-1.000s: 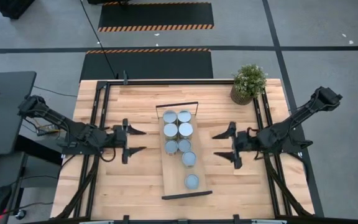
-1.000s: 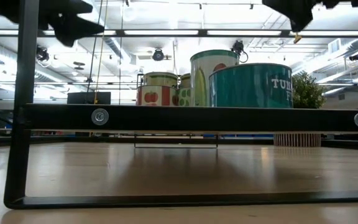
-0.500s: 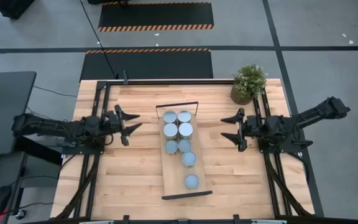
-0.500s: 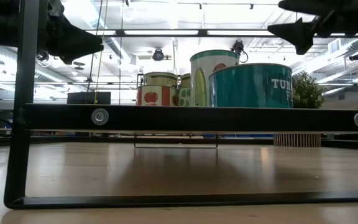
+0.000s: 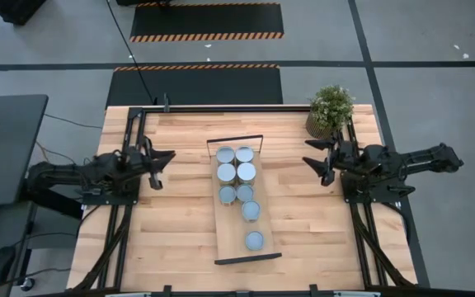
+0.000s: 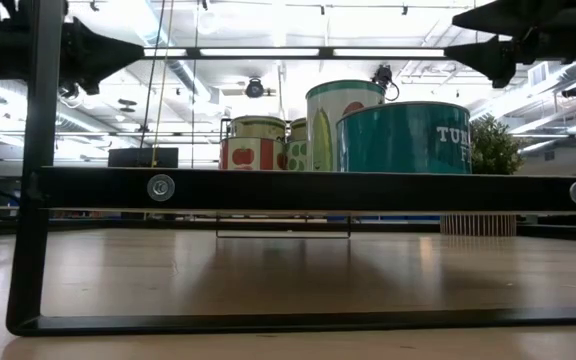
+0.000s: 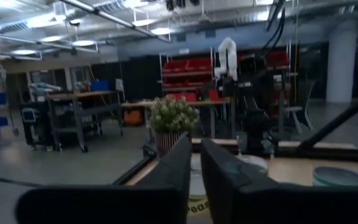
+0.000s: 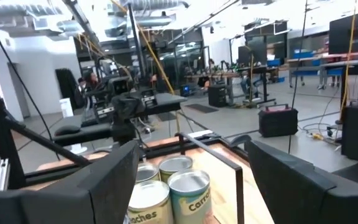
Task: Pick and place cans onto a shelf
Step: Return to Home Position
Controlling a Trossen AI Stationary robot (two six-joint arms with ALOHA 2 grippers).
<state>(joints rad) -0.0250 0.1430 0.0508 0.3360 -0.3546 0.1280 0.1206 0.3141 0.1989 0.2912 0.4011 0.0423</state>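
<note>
Several small round cans (image 5: 246, 172) with silvery-blue metal tops stand clustered on the long light-wood shelf (image 5: 236, 247) with black end bars, in the middle of the wooden tabletop (image 5: 180, 239) in the high view; their sides are hidden from above. The left gripper (image 5: 162, 161) hovers well off one long side of the shelf. The right gripper (image 5: 312, 153) hovers well off the other, near the potted green plant (image 5: 331, 107). Neither touches a can.

In the low view the shelf's black front bar hides the board and cuts off the cans' bases. Above it show a teal can lettered "TUN", a taller one picturing corn and a red-and-white one. Both grippers hang high, partly cut off at the edges.

In the left wrist view the fingers (image 7: 166, 180) are nearly together with only a thin slit between them, holding nothing; slivers of can tops show beyond.

In the right wrist view the fingers (image 8: 110, 180) are spread wide and empty. Yellowish-sided cans stand ahead between them, their labels partly cut off.
</note>
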